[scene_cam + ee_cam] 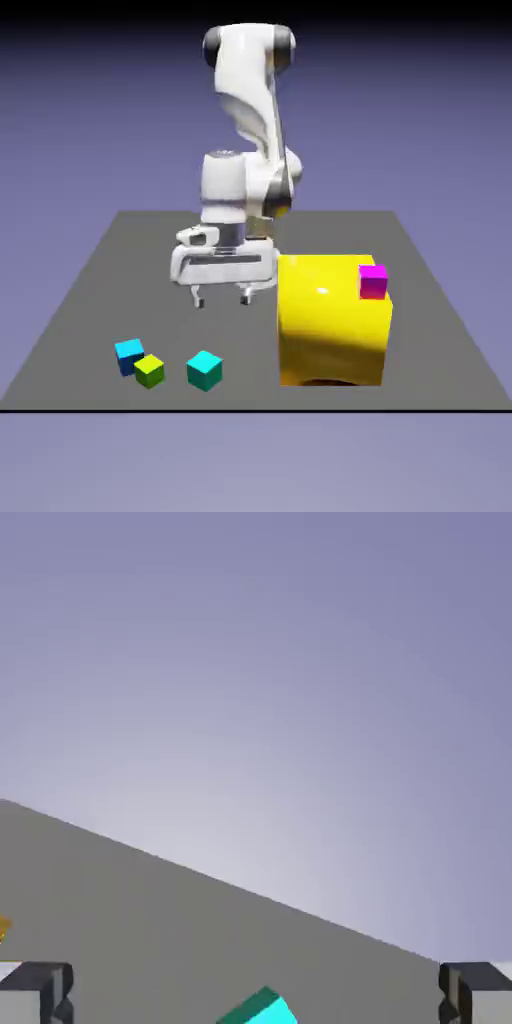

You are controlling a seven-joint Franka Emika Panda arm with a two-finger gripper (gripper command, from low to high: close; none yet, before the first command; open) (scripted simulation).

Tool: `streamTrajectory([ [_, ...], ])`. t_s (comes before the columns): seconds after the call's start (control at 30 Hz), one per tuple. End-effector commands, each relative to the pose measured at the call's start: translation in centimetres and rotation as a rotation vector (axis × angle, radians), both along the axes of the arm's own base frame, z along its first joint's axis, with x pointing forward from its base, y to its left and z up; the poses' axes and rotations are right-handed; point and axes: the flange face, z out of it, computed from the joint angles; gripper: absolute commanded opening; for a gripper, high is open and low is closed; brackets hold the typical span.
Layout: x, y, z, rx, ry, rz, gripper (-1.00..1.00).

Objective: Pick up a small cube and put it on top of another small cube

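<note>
Claw (222, 298) hangs wide and empty above the grey tabletop (90, 300). From the exterior view's left: tiny blue cube with cyan top (128, 352), touching it the tiny lime cube with olive sides (149, 371), then a teal cube (204, 370). Lime cube looks rigid and light; grip its free opposite faces, clear of blue

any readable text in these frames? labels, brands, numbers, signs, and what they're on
None. No readable text in either view.
White arm and gripper: no brand or label shows.
Lime cube, blue cube, teal cube, magenta cube, big yellow block: plain faces, no marks.
Grey table and backdrop: blank.
Hand view: only table, backdrop, fingertips and a teal corner, all unmarked.
</note>
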Motion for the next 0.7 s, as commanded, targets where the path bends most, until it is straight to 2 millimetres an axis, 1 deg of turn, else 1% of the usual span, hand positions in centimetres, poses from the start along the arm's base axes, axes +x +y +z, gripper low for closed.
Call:
streamTrajectory([
  [0.0,0.3,-0.6,-1.1,-0.016,0.037,0.023,0.0],
  [0.17,1.3,-4.1,-6.0,-0.099,0.224,0.138,0.0],
  [0.33,1.6,-7.9,-10.1,-0.184,0.416,0.256,0.0],
  [0.47,1.7,-10.9,-12.4,-0.252,0.572,0.35,0.0],
  [0.53,1.7,-10.9,-12.4,-0.253,0.573,0.351,0.0],
  [0.67,0.2,-12.5,-18.9,-0.253,0.573,0.351,0.0],
])
